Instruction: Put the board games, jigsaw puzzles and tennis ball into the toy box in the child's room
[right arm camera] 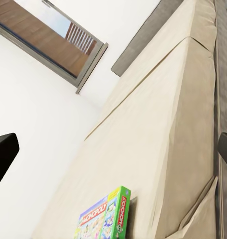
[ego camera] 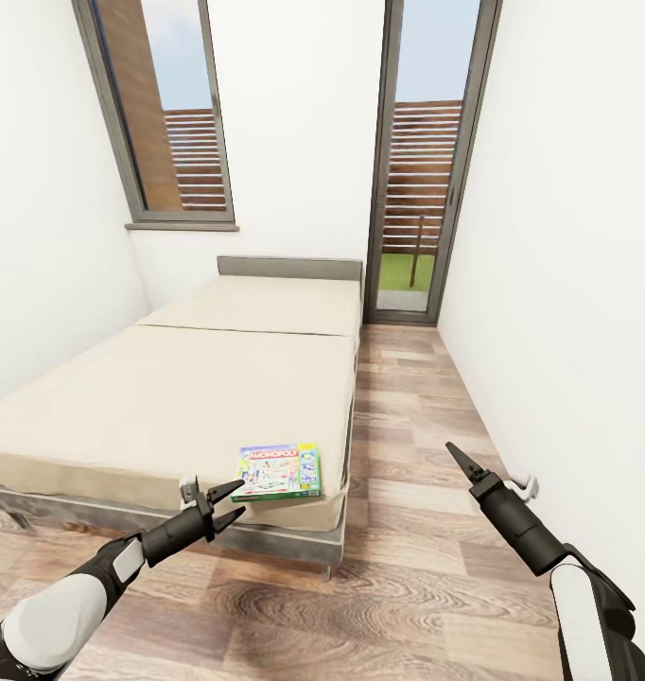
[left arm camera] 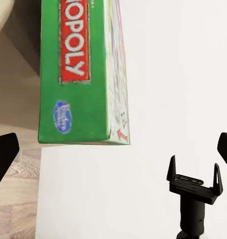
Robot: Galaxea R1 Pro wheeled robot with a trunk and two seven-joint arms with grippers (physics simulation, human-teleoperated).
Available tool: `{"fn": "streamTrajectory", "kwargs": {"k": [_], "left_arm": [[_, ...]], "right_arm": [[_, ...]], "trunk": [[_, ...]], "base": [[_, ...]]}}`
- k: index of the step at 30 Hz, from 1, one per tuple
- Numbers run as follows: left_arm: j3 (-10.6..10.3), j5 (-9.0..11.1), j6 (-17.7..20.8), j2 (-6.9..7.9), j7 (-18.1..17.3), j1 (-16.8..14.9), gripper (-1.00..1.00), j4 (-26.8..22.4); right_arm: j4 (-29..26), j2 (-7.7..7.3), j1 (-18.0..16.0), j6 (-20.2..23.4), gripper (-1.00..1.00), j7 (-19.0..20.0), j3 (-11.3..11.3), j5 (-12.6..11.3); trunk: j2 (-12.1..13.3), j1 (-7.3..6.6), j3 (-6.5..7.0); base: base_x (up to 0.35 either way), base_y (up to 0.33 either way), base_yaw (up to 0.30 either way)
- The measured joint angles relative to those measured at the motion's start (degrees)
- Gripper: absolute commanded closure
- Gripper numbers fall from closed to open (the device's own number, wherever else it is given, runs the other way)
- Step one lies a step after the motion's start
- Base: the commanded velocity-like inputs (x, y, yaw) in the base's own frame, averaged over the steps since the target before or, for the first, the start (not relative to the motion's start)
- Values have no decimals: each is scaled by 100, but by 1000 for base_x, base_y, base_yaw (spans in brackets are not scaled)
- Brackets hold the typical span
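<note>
One board game, a green-blue Monopoly box (ego camera: 277, 471), lies flat on the near right corner of the bed (ego camera: 171, 397), close to the mattress edge. My left gripper (ego camera: 239, 499) hovers open just left of and below the box, fingertips pointing at it, with nothing between them. In the left wrist view the box (left arm camera: 78, 74) is close ahead. My right gripper (ego camera: 460, 457) hangs open over the floor to the right of the bed, also visible from the left wrist as the right gripper (left arm camera: 193, 174). The right wrist view looks along the mattress past the box (right arm camera: 106, 216). The toy box, table, jigsaw puzzles and tennis ball are out of view.
A strip of wood floor (ego camera: 408, 445) runs between the bed and the white right wall. A glass door (ego camera: 422, 189) stands at the far end and a window (ego camera: 166, 113) above the grey headboard (ego camera: 289, 268). A small white fitting (ego camera: 523, 487) sits on my right gripper's wrist.
</note>
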Motion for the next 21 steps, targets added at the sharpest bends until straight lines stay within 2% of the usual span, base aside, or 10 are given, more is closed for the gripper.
{"fn": "streamTrajectory", "kwargs": {"k": [21], "left_arm": [[2, 9, 0, 126, -4, 0, -100, -9]], "right_arm": [[0, 0, 0, 0, -100, 0, 0, 0]], "trunk": [[0, 0, 0]], "base": [[0, 0, 0]]}}
